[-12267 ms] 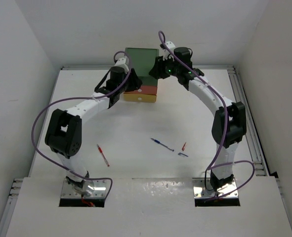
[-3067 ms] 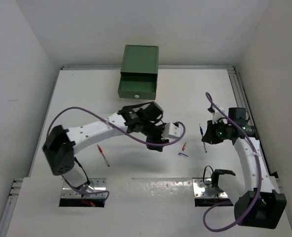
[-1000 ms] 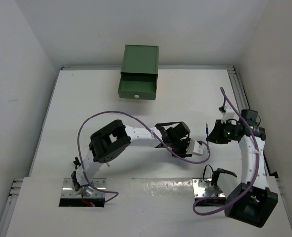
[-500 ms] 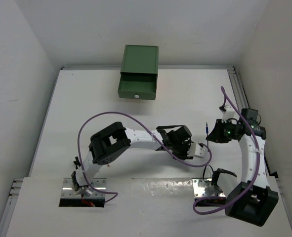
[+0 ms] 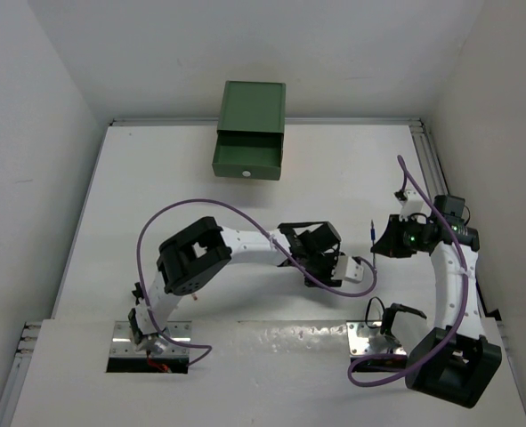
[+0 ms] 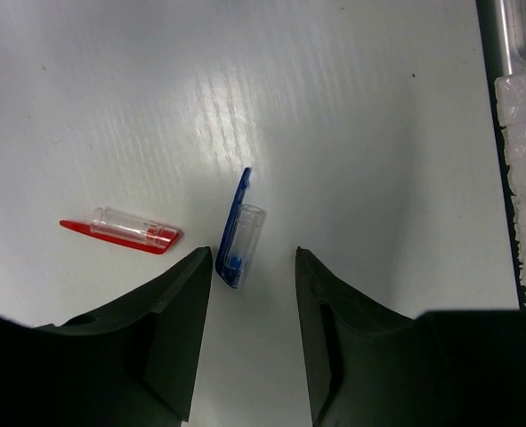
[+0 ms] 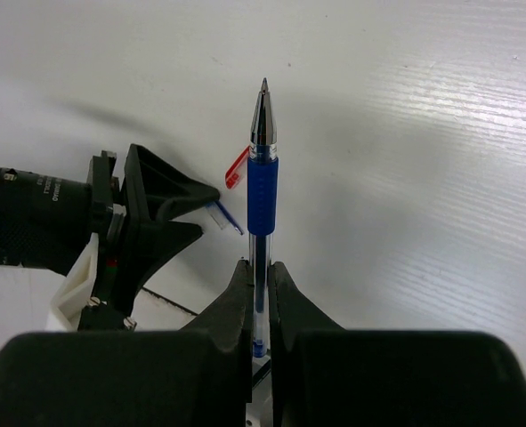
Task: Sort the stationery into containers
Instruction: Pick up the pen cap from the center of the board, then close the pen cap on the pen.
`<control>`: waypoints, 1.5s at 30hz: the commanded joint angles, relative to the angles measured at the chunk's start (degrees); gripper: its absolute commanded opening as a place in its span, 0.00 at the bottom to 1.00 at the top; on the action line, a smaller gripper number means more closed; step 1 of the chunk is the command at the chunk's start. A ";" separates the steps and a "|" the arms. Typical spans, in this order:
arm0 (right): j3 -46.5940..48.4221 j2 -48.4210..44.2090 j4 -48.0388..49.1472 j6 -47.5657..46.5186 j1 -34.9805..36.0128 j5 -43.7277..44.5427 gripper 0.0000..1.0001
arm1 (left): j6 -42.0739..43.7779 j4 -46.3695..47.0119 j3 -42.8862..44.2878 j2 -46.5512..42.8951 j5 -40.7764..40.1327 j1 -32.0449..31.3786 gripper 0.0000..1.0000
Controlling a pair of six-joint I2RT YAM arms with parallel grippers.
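A blue pen (image 7: 263,178) stands upright in my right gripper (image 7: 260,264), which is shut on its clear barrel; from above, the pen (image 5: 372,233) hangs at the right side of the table. On the white table lie a blue pen cap (image 6: 238,233) and a red pen cap (image 6: 125,231). My left gripper (image 6: 254,253) is open just short of them, the blue cap's end level with the left fingertip (image 6: 200,260) and untouched. In the top view the left gripper (image 5: 329,267) hides both caps. The container, a dark green cabinet (image 5: 252,111), stands at the back, its drawer (image 5: 247,160) pulled out.
A metal rail (image 5: 441,196) runs along the table's right edge and a metal plate (image 5: 271,334) spans the front. The left arm's purple cable (image 5: 209,206) loops over the middle. White walls close in on three sides.
My left gripper's jaws have closed a little, and it moved far down and across. The right arm has moved down and across and holds the blue pen.
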 commanded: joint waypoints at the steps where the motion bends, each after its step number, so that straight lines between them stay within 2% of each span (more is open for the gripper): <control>1: 2.25 0.13 0.77 -0.63 0.39 -1.34 0.00 | 4.72 -12.08 0.12 5.65 -1.60 0.68 0.46; 5: 2.52 0.22 0.33 -1.33 0.48 -1.43 0.00 | 5.78 -13.83 1.36 6.62 -1.07 0.59 0.27; 7: 2.87 0.13 -0.28 -2.21 0.91 -1.51 0.00 | 5.87 -14.02 0.84 6.45 -0.98 0.59 0.23; 10: 2.96 -0.13 -0.55 -3.26 1.44 -1.86 0.00 | 5.43 -13.14 -2.23 4.08 -0.02 0.85 0.17; 15: 2.96 -1.09 -1.43 -5.72 1.44 -3.80 0.00 | 2.19 -9.80 -9.53 -5.31 2.44 3.05 0.13; 22: 4.36 -1.45 -3.09 -13.80 3.90 -6.96 0.00 | 1.91 -15.94 -15.60 -18.85 9.55 13.23 0.10; 27: 7.35 -1.63 -3.45 -22.33 13.03 -5.22 0.00 | 2.53 -24.55 -14.64 -24.93 18.50 19.66 0.09; 32: 9.98 -1.54 -0.73 -29.00 25.05 0.93 0.00 | -2.82 -28.34 -13.14 -26.34 29.33 25.45 0.06; 41: 6.48 -4.61 6.56 -43.25 46.86 18.77 0.00 | -8.19 -29.05 -16.66 -29.76 46.11 32.32 0.01; 45: 3.32 -5.05 9.99 -49.65 56.35 26.94 0.00 | -8.89 -29.13 -17.89 -30.47 49.38 32.85 0.00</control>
